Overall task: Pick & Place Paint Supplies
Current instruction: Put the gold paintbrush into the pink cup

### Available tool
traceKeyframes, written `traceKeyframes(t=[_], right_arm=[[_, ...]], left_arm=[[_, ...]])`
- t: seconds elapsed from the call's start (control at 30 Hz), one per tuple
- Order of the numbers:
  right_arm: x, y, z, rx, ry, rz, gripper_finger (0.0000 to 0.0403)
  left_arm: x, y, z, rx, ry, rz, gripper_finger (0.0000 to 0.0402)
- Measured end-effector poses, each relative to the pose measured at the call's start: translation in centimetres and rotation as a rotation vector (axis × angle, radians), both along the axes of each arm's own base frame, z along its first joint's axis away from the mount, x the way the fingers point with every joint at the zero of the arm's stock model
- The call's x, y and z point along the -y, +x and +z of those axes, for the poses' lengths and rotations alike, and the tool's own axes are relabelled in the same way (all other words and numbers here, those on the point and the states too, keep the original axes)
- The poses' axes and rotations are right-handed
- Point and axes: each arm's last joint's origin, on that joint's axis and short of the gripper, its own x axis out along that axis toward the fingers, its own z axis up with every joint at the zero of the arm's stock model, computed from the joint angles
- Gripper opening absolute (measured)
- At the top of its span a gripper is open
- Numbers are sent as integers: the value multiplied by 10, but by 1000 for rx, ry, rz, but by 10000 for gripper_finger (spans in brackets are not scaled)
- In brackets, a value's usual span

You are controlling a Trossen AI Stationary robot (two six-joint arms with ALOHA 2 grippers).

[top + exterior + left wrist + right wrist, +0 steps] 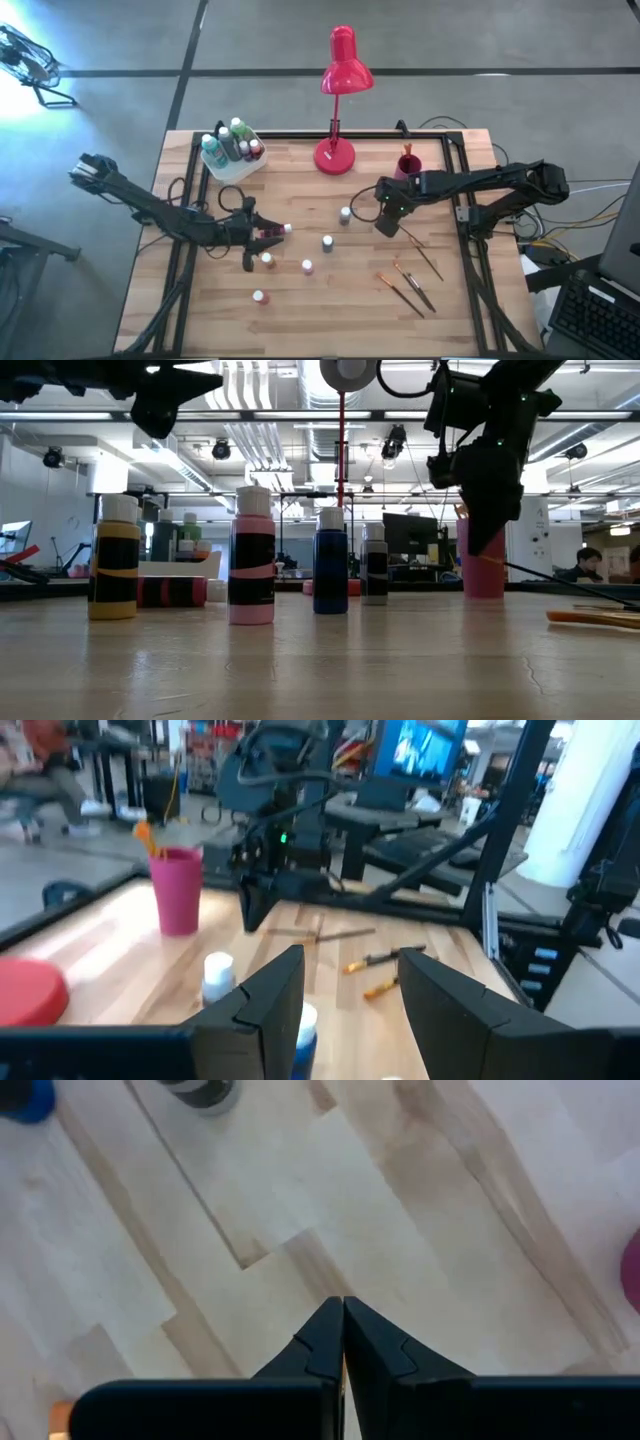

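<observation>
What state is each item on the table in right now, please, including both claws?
Left claw: open, empty, raised above the table.
Right claw: shut on thin wooden paintbrush, one end lifted.
Red desk lamp: upright.
Pink plastic cup: upright.
Blue white-capped paint bottle: upright, capped.
Red paint bottle: apparently lying on its side.

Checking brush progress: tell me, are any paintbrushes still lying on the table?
Yes, the high view shows several paintbrushes lying on the wooden table near the right arm.
</observation>
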Motion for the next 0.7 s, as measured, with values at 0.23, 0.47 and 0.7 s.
traceKeyframes(t=[0.23,0.47,0.7], right_arm=[[0,-4,9,34,-31,11,8],[-1,-16,32,136,-76,13,8],[-2,-40,64,275,-150,-17,8]], left_arm=[[7,24,-2,-44,43,17,170],[13,37,-1,-72,86,16,170],[12,37,-2,-74,88,18,170]])
